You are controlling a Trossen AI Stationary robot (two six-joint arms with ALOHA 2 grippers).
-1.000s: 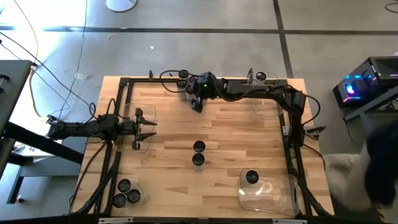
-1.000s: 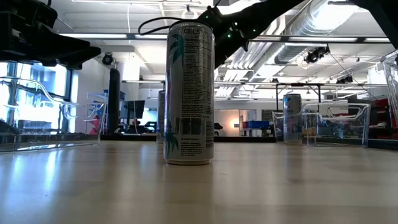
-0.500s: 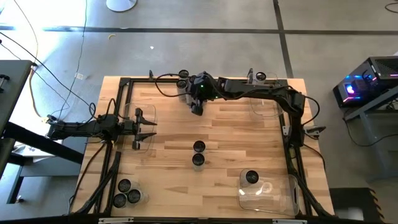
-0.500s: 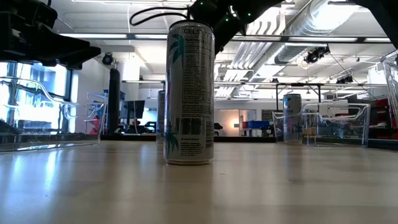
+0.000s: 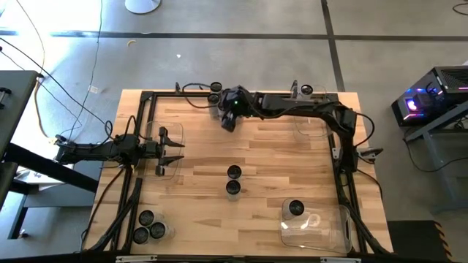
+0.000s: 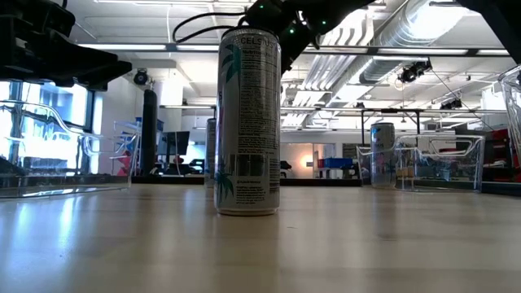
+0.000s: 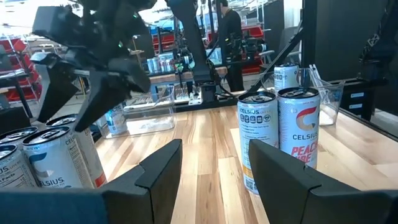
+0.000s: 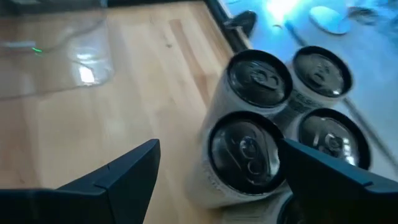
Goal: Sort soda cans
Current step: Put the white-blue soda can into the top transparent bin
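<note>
- A light wooden table [image 5: 256,157] with a dark frame stands on a grey concrete floor; the low view looks past it into an open workshop with ceiling ducts and shelving.
- Clear plastic bins sit at the table's edges: one at the left side [image 5: 170,150], one at the near right corner [image 5: 322,226] and one by the far right edge [image 5: 311,120].
- Two soda cans [image 5: 233,180] stand upright together near the middle of the table, one just behind the other.
- Three cans [image 5: 149,228] cluster at the near left corner, touching.
- One can [image 5: 295,209] stands at the far rim of the near right bin; whether inside or just beside it cannot be told.
- A group of cans [image 8: 273,118] stands packed together at the far edge of the table.
- The right gripper [image 5: 228,121] hangs over that far group, its fingers [image 8: 118,177] spread wide on either side of the nearest can's top, holding nothing.
- The left gripper [image 5: 170,150] hovers over the left bin, pointing toward the middle cans, its fingers [image 7: 158,171] partly apart and empty.
</note>
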